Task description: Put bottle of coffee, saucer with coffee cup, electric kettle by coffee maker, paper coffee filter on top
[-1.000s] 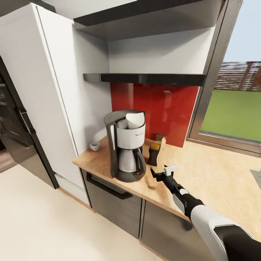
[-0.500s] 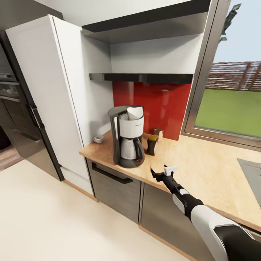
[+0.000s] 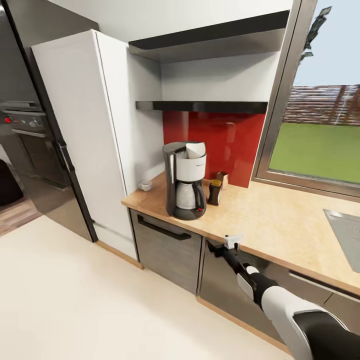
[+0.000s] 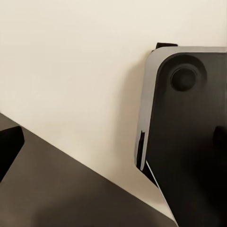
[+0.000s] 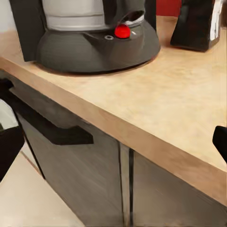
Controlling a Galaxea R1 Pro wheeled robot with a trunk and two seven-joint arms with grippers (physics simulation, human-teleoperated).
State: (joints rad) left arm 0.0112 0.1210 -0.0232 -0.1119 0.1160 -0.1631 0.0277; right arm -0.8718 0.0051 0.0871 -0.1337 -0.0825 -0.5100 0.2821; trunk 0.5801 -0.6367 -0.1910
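The black and white coffee maker (image 3: 186,182) stands on the wooden countertop (image 3: 270,225), and its base with a red button (image 5: 122,31) is close in the right wrist view. A white paper filter (image 3: 195,149) sits in its top. A dark coffee bottle (image 3: 215,192) with a yellow lid stands just right of it, also seen as the dark bottle (image 5: 196,26). A small white cup (image 3: 145,186) rests by the tall cabinet. My right gripper (image 3: 224,243) hangs open and empty in front of the counter edge. My left gripper (image 4: 113,142) is open over the floor beside my own base.
A tall white cabinet (image 3: 85,125) and a black oven column (image 3: 30,145) stand to the left. A dark shelf (image 3: 200,106) runs above the red backsplash. A window (image 3: 320,150) and a grey inset (image 3: 345,230) lie to the right. Drawer handle (image 3: 162,230) juts out below.
The camera has backed away from the counter, so everything looks smaller and further. My right gripper has come off the countertop to below its front edge. Nothing on the counter moved.
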